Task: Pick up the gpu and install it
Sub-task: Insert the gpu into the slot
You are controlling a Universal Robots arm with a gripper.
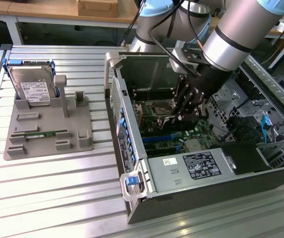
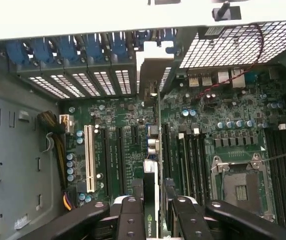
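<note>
My hand (image 1: 185, 110) is down inside the open computer case (image 1: 132, 198) at centre right of the exterior view, its fingers (image 2: 131, 220) clamped on the gpu (image 2: 151, 210). In the wrist view the card stands on edge between my two black fingers at the bottom centre of the frame, a green logo on the part I can see. Its silvery bracket (image 2: 150, 80) reaches up the middle of the frame towards the slotted rear wall of the case, where a row of blue clips (image 2: 68, 50) runs along the upper left. The card hangs over the green motherboard (image 2: 202, 120); I cannot tell whether its edge is touching a slot.

On the board, left of centre, a long white slot (image 2: 88, 159) stands beside darker slots. The bare processor socket (image 2: 240, 182) sits at the lower right, and a thin red wire (image 2: 247, 57) loops across the upper right by a metal grille.

In the exterior view my arm (image 1: 241, 34) comes in from the upper right. The grey power supply (image 1: 196, 166) with its label lies along the near side of the case. On the ribbed metal desk (image 1: 47, 193) at the left of the frame sits a grey holder tray (image 1: 85, 121). A silver hard drive (image 1: 32, 89) with a white label stands in it at the upper left, and a narrow green memory stick (image 1: 40, 134) lies flat in a groove lower down
</note>
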